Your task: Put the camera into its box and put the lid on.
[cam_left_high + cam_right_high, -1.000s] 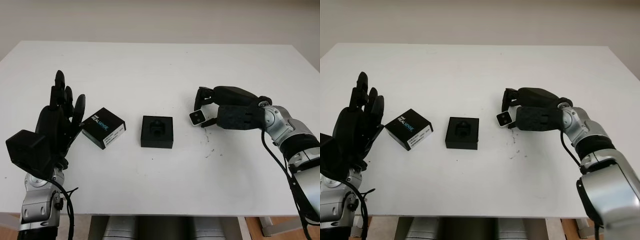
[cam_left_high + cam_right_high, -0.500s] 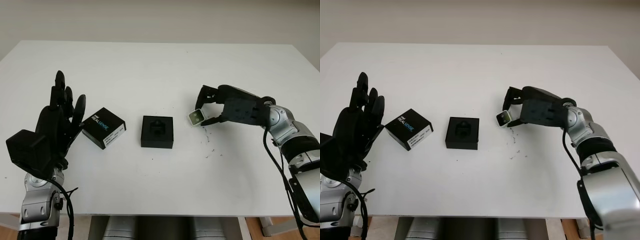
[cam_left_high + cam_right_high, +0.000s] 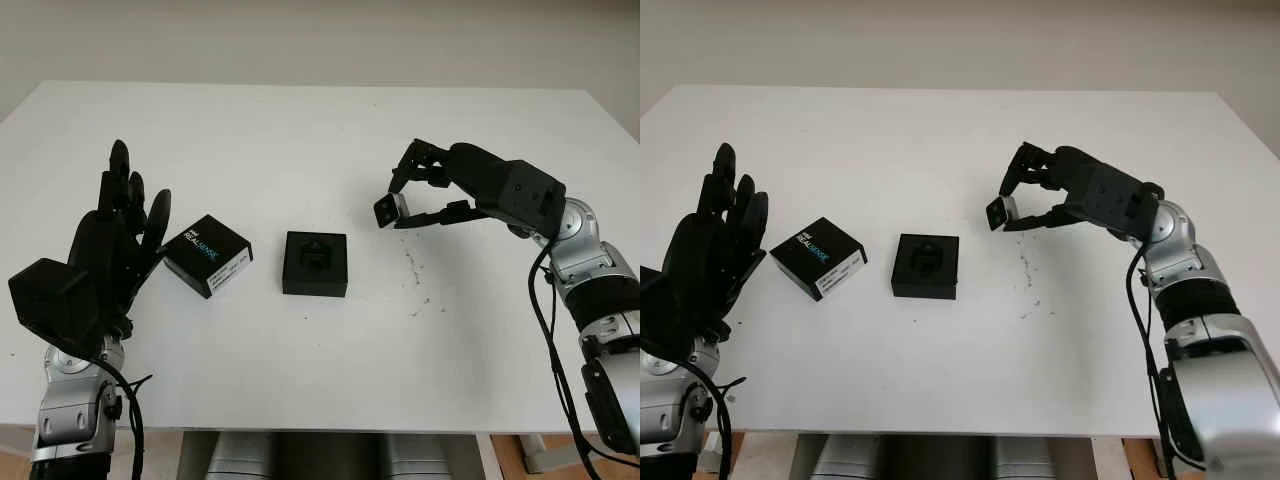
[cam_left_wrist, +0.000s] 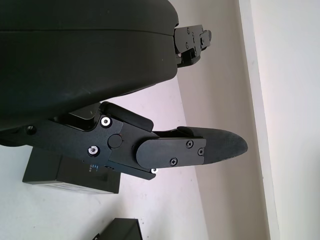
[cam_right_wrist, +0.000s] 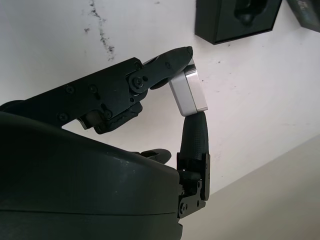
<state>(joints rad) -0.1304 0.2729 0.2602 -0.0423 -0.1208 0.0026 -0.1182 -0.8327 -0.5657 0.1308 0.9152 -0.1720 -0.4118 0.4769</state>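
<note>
Right robot hand (image 3: 408, 199) pinches camera (image 3: 387, 210) above worktop (image 3: 320, 130).
Open box (image 3: 315, 264) left of it; left robot hand (image 3: 110, 240) open beside lid (image 3: 208, 255).

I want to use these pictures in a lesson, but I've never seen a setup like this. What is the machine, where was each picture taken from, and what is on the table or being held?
This is a humanoid robot with two arms, each ending in a black three-finger hand. Two pictures come from cameras in its head, looking down at a white table. The other two come from cameras at its wrists, close to each hand. On the table lie an open black box and its printed lid. The right hand holds a small silver camera above the table. The left hand is open beside the lid, holding nothing.
</note>
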